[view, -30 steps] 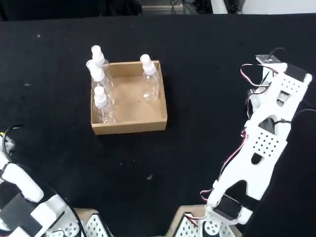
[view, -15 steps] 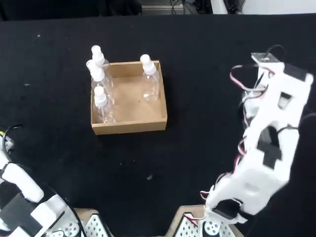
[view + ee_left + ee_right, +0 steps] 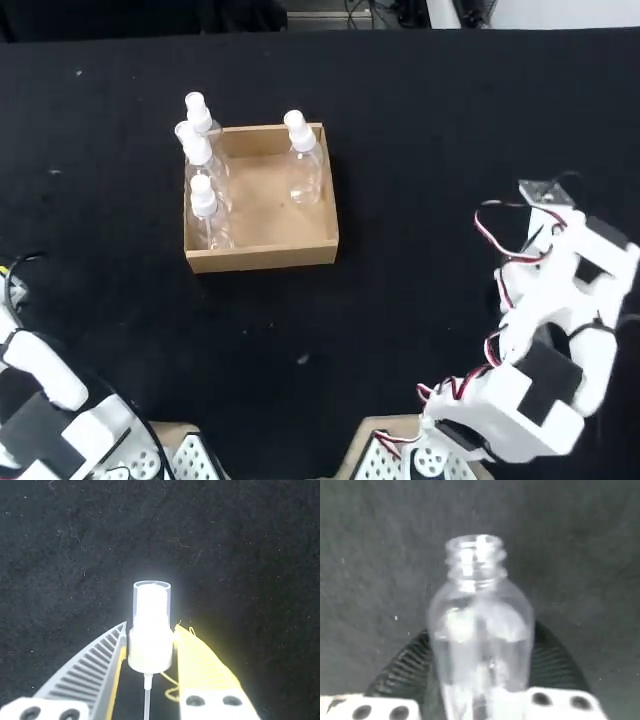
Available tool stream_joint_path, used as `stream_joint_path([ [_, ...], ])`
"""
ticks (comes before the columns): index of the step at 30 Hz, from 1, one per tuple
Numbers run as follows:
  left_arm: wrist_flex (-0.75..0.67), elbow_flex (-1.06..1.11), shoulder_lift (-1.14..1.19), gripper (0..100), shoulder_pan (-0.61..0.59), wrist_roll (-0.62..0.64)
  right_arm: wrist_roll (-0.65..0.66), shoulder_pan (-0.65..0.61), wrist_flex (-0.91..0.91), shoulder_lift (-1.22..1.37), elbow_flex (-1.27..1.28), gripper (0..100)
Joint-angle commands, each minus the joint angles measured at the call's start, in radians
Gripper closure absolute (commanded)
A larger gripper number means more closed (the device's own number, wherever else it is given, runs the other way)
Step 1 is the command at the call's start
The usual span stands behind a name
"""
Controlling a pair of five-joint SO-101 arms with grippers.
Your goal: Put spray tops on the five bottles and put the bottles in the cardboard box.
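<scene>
The cardboard box (image 3: pixel 325 190) stands left of the table's middle, holding several clear bottles fitted with white spray tops, one at the back right (image 3: pixel 302 155) and the others along the left wall (image 3: pixel 205 205). My left gripper (image 3: pixel 150 629) is shut on a white spray top (image 3: pixel 151 610) whose thin dip tube points back at the camera. Its arm (image 3: pixel 45 400) rests at the near left corner. My right gripper (image 3: pixel 480 635) is half open around a clear bottle (image 3: pixel 477 625) with an open threaded neck. The right arm (image 3: pixel 560 300) is folded at the near right.
Black cloth covers the whole table (image 3: pixel 400 100). Open cloth lies between the box and the right arm, and in front of the box. The arm bases (image 3: pixel 400 460) sit at the near edge.
The right arm has folded up and pulled back toward the near edge, its far tip moving nearer. The box, its bottles and the left arm have not moved.
</scene>
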Motion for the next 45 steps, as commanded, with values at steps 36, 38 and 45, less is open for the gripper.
stream_joint_path([
  [36,-0.009,-0.054,-0.015,97,-0.008,-0.009,0.204,-0.046,-0.140,-0.054,0.111,93.4],
  [38,-0.009,-0.054,-0.015,97,-0.005,-0.009,0.219,-0.043,-0.118,-0.068,0.099,99.2],
  [45,0.063,-0.180,-0.017,97,0.041,-0.002,0.028,-0.227,0.143,-0.289,-0.194,98.8],
])
